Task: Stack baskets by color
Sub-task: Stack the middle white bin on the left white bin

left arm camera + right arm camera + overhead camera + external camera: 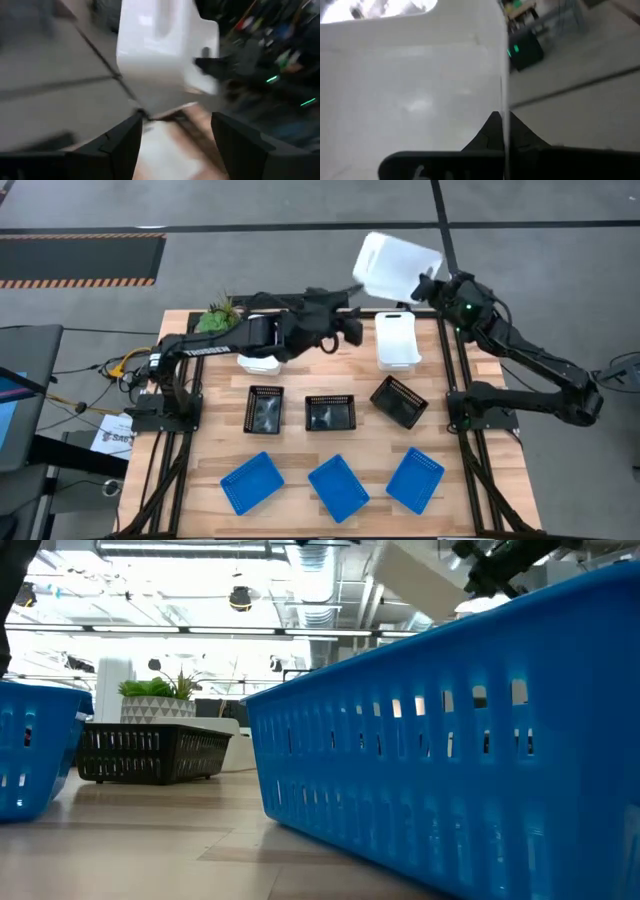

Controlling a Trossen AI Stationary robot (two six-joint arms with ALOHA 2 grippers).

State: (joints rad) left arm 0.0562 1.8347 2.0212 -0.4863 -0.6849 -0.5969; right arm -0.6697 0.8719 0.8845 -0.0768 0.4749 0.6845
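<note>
Holding a white basket (396, 264) aloft beyond the table's (230, 450) far edge, the right gripper (428, 286) is clamped on its wall, probably to nest it in the white one (397, 338) below. The left gripper (352, 330), fingers apart, hovers nearby, holding nothing.

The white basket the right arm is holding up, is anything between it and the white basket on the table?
Nothing visible. The lifted white basket hangs above the table's far edge, and the white basket on the table sits just below with its top uncovered.
</note>
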